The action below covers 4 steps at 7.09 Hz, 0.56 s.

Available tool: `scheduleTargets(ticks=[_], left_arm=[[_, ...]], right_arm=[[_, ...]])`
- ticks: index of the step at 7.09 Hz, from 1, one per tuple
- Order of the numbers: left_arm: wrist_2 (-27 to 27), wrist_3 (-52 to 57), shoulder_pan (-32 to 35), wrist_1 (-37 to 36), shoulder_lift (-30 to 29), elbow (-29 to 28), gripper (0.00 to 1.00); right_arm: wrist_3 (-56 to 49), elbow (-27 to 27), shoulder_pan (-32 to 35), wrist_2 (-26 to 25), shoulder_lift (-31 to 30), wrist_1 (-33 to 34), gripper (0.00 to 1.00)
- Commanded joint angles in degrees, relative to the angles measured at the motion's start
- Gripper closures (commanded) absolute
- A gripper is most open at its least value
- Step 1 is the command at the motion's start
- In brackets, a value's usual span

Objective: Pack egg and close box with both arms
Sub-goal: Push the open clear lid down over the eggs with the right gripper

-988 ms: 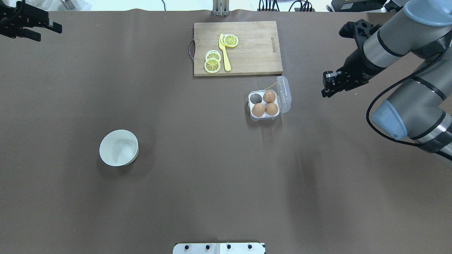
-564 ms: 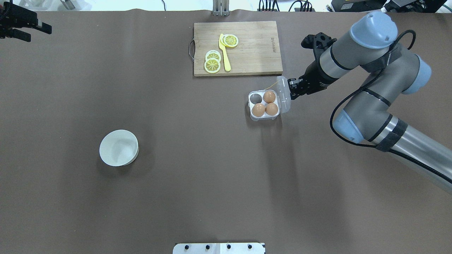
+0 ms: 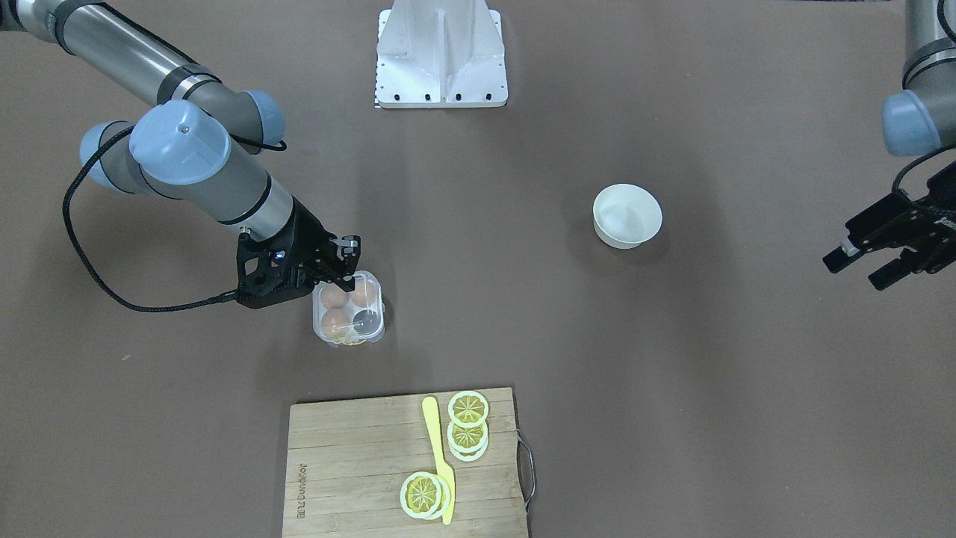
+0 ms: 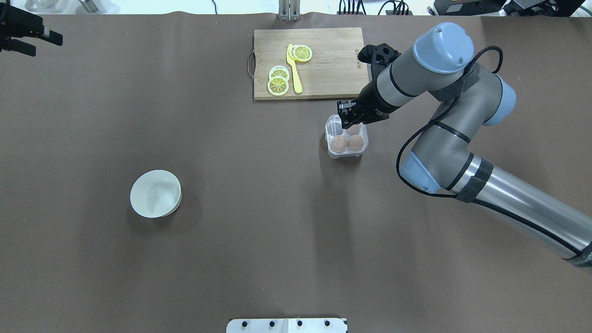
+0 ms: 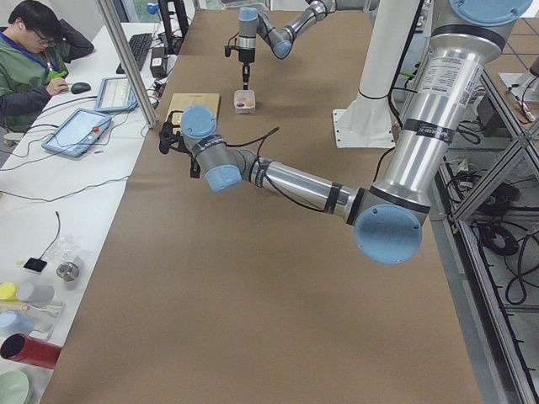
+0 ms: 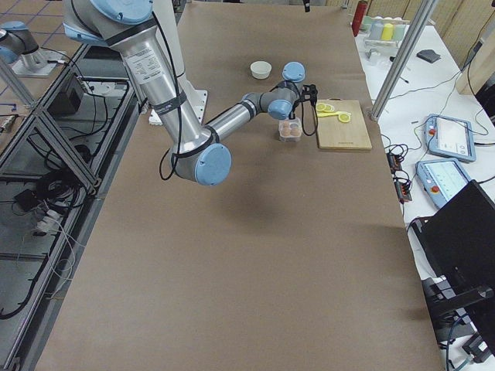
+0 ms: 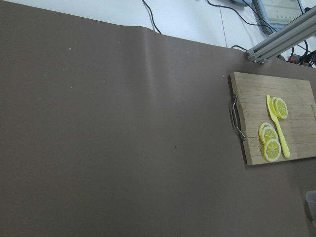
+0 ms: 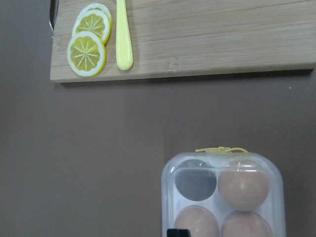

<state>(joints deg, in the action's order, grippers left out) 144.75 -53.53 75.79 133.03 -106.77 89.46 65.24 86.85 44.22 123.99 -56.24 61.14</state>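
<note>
The box (image 4: 346,138) sits just in front of the cutting board, its clear lid down over the white tray. Three eggs show through the lid (image 8: 243,185), beside one empty dark cell (image 8: 196,180). Whether the lid is latched I cannot tell. My right gripper (image 4: 348,114) hangs over the box's far side, shut, with one fingertip (image 3: 346,284) at the lid's edge. It holds nothing. Far off at the table's back left corner, my left gripper (image 4: 28,40) is open and empty, also seen in the front view (image 3: 866,267).
Behind the box lies a wooden cutting board (image 4: 333,78) with lemon slices (image 4: 279,79) and a yellow knife (image 4: 294,69). A white bowl (image 4: 156,193) stands front left. The white stand (image 3: 442,52) is at the robot's base. A person sits at a side desk (image 5: 34,50).
My right arm swept left from beside the box to above it. The lid, standing open on the box's right, now lies over the eggs. The left gripper drifted slightly farther left.
</note>
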Motion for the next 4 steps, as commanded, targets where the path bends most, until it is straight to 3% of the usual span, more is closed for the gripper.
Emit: scheduleTargets(ticks=[1,2,4], left_arm=[[0.0,7.5,3.0,-2.8,2.2,-0.2,0.02],[-0.6,15.7,5.2,-7.7,3.4,-0.1,0.02],[-5.6,36.6,9.1,-22.7,6.3,0.6,0.02]], right_arm=[[4.2,0.0,0.2,-1.8,0.6,0.4,0.07],[3.9,0.2,1.2,-1.9,0.6,3.4,0.01],[3.1,0.8,4.6,-1.0,0.0,7.1,0.01]])
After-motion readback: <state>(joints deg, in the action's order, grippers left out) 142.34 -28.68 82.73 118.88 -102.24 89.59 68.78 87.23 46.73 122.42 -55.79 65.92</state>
